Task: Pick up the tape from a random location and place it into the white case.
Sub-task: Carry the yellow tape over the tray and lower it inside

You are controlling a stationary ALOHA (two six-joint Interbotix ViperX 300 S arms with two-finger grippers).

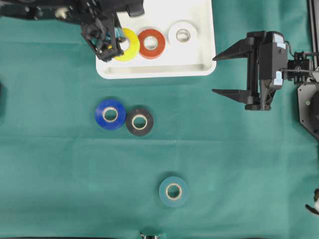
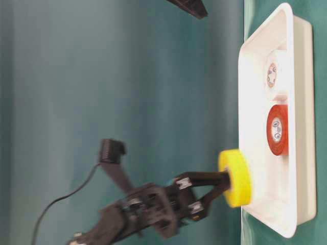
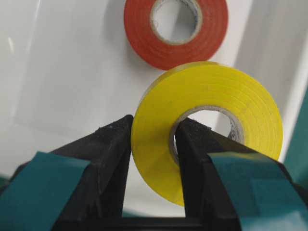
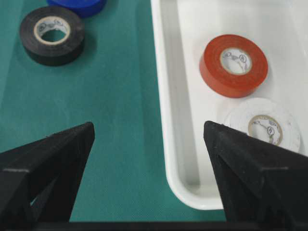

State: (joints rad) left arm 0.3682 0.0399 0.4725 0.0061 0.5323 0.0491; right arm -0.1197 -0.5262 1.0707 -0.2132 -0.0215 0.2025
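Note:
My left gripper (image 1: 112, 46) (image 3: 156, 130) (image 2: 223, 186) is shut on a yellow tape roll (image 1: 130, 39) (image 3: 240, 96) (image 2: 236, 176). One finger is inside the core and the other is on the outer rim. The roll hangs tilted over the left end of the white case (image 1: 154, 72) (image 2: 245, 127) (image 3: 72, 72) (image 4: 166, 120), raised off its floor. A red tape (image 1: 142, 44) (image 3: 139, 29) (image 4: 214, 72) and a white tape (image 1: 174, 34) (image 4: 240, 120) lie flat inside the case. My right gripper (image 1: 215, 75) (image 4: 148, 130) stands open and holds nothing, just right of the case's near right corner.
On the green cloth lie a blue tape (image 1: 102, 114) (image 4: 79, 5) and a black tape (image 1: 130, 122) (image 4: 29, 41) touching side by side below the case. A teal tape (image 1: 164, 191) lies nearer the front edge. The left arm's body reaches in from the top left.

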